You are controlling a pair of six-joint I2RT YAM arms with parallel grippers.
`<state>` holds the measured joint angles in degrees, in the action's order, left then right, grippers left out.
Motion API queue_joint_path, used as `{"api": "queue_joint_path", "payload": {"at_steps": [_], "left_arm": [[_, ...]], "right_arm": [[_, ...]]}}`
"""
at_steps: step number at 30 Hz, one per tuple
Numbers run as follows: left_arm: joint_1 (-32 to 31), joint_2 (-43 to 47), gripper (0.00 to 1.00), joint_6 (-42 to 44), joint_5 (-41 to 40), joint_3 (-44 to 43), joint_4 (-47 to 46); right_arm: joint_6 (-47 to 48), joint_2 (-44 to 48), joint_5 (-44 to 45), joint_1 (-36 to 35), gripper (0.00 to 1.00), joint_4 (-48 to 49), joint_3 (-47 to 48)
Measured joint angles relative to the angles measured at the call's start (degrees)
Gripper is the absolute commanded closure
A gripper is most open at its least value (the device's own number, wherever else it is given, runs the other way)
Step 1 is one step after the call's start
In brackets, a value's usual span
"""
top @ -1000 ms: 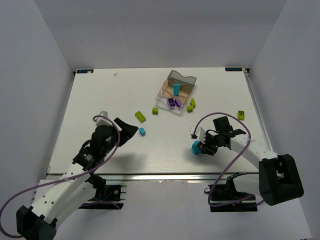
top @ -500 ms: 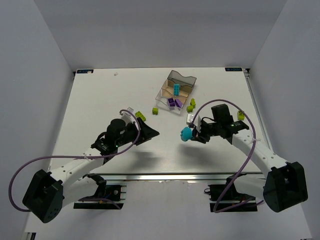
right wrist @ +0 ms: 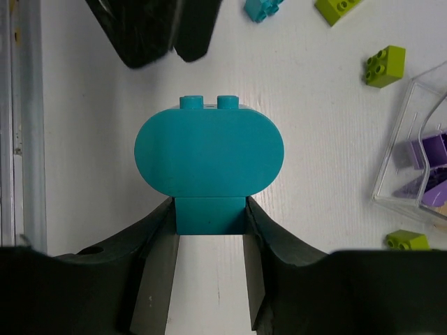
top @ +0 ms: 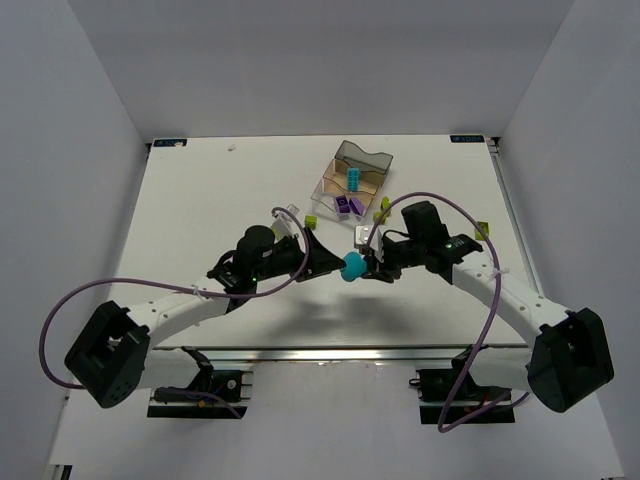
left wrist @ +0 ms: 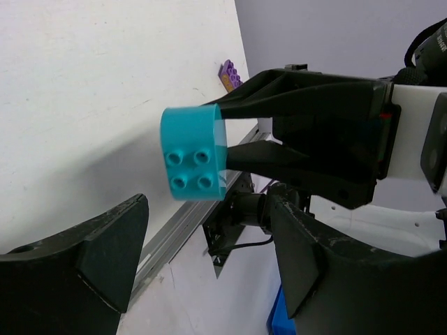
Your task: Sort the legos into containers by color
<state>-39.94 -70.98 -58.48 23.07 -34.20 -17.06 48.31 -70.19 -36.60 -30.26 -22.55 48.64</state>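
- Bricks first: the big cyan brick point(top: 351, 267), rounded on top with four studs on one face, is clamped by its narrow stem in my right tool point(right wrist: 209, 213). It is raised over the desk point(top: 200, 200), off the tray's point(top: 372, 162) near side and well apart from it.
- My left tool point(left wrist: 208, 230) is spread wide with nothing in it. Its fingers point(left wrist: 105, 237) point at the studded face of the big cyan brick and stop just short of it, on the side away from my right tool.
- The tray's smoky grey wavy end is the end farthest from my bases. Stacked cyan bricks point(top: 354, 179) sit in its middle compartment, and purple bricks point(top: 349, 205) lie in the compartment nearest me.
- One green brick point(top: 311, 221) lies loose just off the tray's near-left corner.
- A pair of green bricks point(top: 383, 210) lies just beside the tray's near-right corner.
- Another lone green brick point(top: 482, 229) lies farther out on the tray's right side.
- The right wrist view shows a small cyan brick point(right wrist: 264, 7) loose on the desk, farther from the tray than the green brick at its near-left corner.
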Motion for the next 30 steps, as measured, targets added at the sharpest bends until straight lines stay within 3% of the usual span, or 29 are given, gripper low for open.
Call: {"api": "queue_joint_path", "payload": {"at_steps": [10,21,23,25,26,30], "left_arm": [[-0.83,-3.98,0.21,0.81,1.86,-3.19,-0.92],[-1.18,-6.08,0.3,1.46,2.62,-4.48,-0.5],[-1.16,-6.25,0.36,1.46,2.73,-4.66,-0.46],[-1.16,-6.36,0.47,1.68,2.67,-4.79,-0.24],[-1.09,-6.45,0.58,1.68,2.62,-4.79,0.04],[-1.01,-6.6,0.76,0.9,2.05,-4.87,0.46]], "right_arm": [[-1.64,-0.81,-0.44,-2.69,0.93,1.77,0.63],[-2.97,-1.42,-0.68,-3.06,0.94,3.48,2.05],[-3.13,-1.42,-0.74,-3.15,0.94,3.56,2.16],[-3.19,-1.42,-0.76,-3.19,0.94,3.63,2.16],[-3.32,-1.42,-0.9,-3.19,0.94,3.65,2.19],[-3.15,-1.42,-0.52,-3.19,0.96,3.76,2.19]]}}
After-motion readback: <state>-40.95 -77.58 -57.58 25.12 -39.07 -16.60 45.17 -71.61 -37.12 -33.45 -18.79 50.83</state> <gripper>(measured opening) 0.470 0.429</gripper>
